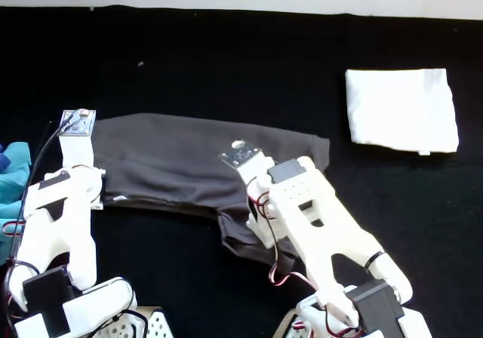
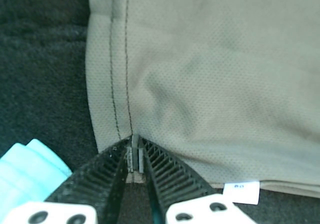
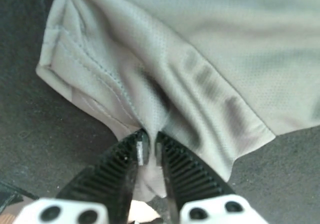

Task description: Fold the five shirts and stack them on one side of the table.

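On the table point(image 1: 226, 59), one white shirt point(image 1: 401, 109) lies folded. Left gripper point(image 2: 136, 150) and right gripper point(image 3: 149, 144) each pinch the grey shirt point(image 1: 162, 161), seemingly mid-fold; a teal shirt point(image 1: 13, 178) waits.

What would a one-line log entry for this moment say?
left gripper: shut on grey shirt hem | right gripper: shut on grey shirt fold | folded white shirt: lying apart

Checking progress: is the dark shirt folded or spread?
Mostly spread: the dark shirt lies long, flat, one end bunched; left hand and right hand pinch it.
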Tool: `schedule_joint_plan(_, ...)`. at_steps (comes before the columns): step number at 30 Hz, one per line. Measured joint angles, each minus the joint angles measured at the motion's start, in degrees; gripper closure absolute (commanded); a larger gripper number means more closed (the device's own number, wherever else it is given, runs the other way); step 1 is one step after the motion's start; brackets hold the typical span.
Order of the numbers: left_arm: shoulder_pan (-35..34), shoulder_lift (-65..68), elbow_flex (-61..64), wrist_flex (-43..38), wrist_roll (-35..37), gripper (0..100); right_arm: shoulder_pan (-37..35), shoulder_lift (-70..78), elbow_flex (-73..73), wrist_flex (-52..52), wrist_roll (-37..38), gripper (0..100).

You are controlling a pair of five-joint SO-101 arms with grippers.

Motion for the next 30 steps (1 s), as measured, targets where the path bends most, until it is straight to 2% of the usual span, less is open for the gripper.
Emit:
schedule_joint_plan(12, 0.00, 0.00, 0.00, 0.00, 0.00, 99, 0.00, 0.00, -2.11, 6.42, 0.00, 99.3)
schedule_joint_plan(25, 0.00, 0.00, 0.00, 0.00, 0.00, 99, 0.00, 0.00, -2.11, 7.03, 0.00, 99.3)
schedule_joint_plan(30, 0.00, 0.00, 0.00, 0.00, 0.00, 99, 0.00, 0.00, -6.77, 10.02, 0.00, 98.5)
